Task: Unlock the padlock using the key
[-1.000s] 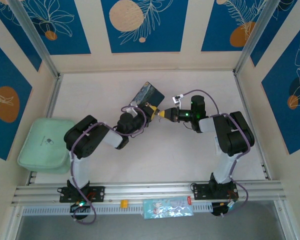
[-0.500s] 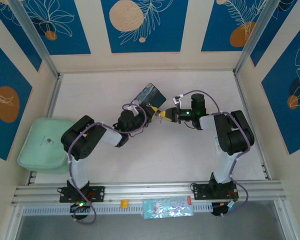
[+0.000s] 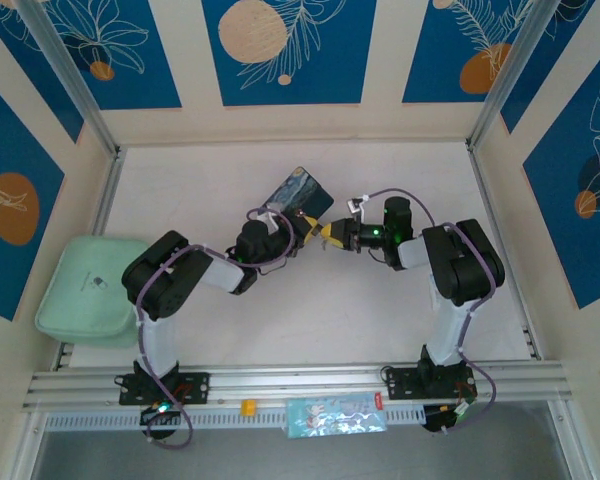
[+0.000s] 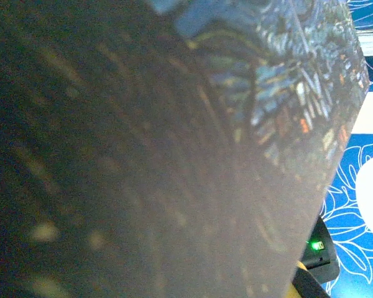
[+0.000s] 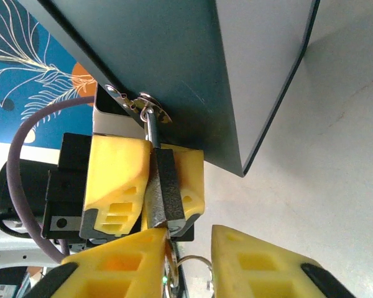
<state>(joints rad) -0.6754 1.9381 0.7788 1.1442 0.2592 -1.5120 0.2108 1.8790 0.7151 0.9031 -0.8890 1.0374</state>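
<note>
The small dark padlock (image 5: pixel 165 186) hangs by its silvery shackle (image 5: pixel 150 127) from the hasp of the blue painted box (image 3: pixel 298 190). My left gripper (image 5: pixel 154 186) is shut on the padlock body, one yellow finger on each side. The thin brassy key (image 5: pixel 170 248) sticks out of the padlock's lower end, with a wire ring (image 5: pixel 196 262) dangling from it. My right gripper (image 5: pixel 189 239) is open around the key, which rests against its left finger (image 5: pixel 112 267). The right finger stands apart from the key. In the top view both grippers meet beside the box, left gripper (image 3: pixel 298 218) and right gripper (image 3: pixel 328 232).
The box's painted face (image 4: pixel 174 124) is pressed close to the left wrist camera. A pale green pouch (image 3: pixel 88 285) lies at the table's left edge. A printed packet (image 3: pixel 335 415) and a small yellow piece (image 3: pixel 248 406) sit on the front rail.
My right gripper's jaws have parted and released the key, which stays in the padlock. The left gripper still clamps the padlock.
</note>
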